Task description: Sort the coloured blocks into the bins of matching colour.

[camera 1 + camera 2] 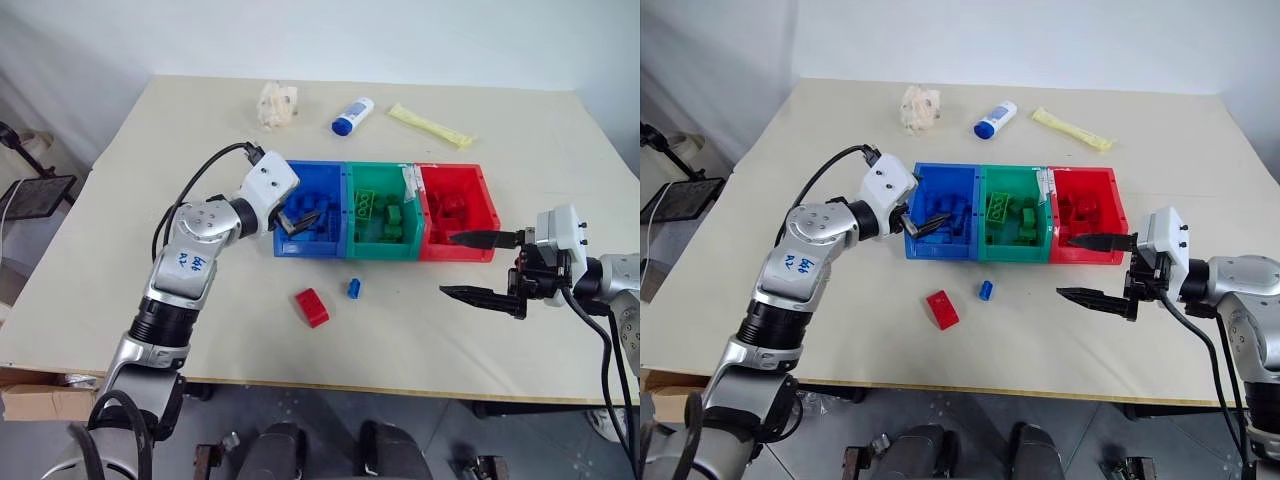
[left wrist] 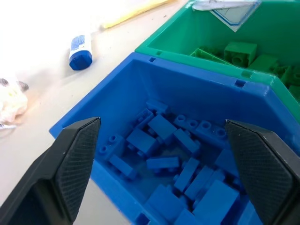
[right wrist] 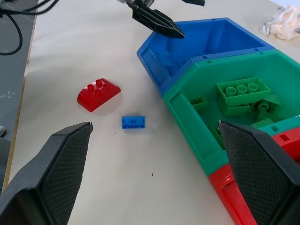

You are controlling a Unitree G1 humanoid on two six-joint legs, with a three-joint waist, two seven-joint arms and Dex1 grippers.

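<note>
- My left fingers (image 1: 300, 220) hang spread wide over the blue bin (image 1: 325, 180), gripping nothing; below them the bin holds a heap of blue blocks (image 2: 161, 126).
- My right fingers (image 1: 472, 266) are also spread wide and empty, above the table (image 1: 150, 140) just near of the red bin (image 1: 480, 190), at its right end.
- The 3 bins sit joined in a row mid-table: blue left, green bin (image 1: 380, 172) in the middle, red right.
- Green blocks (image 3: 241, 90) lie in the green bin; red blocks (image 1: 452, 208) lie in the red bin.
- 2 blocks lie loose on the table, near of the bins: a red block (image 1: 311, 306) and, just right of it, a smaller blue block (image 1: 353, 288), apart from each other.
- Far side of table: white bottle with blue cap (image 1: 352, 116), yellow packet (image 1: 430, 126), crumpled pale wrapper (image 1: 277, 103).
</note>
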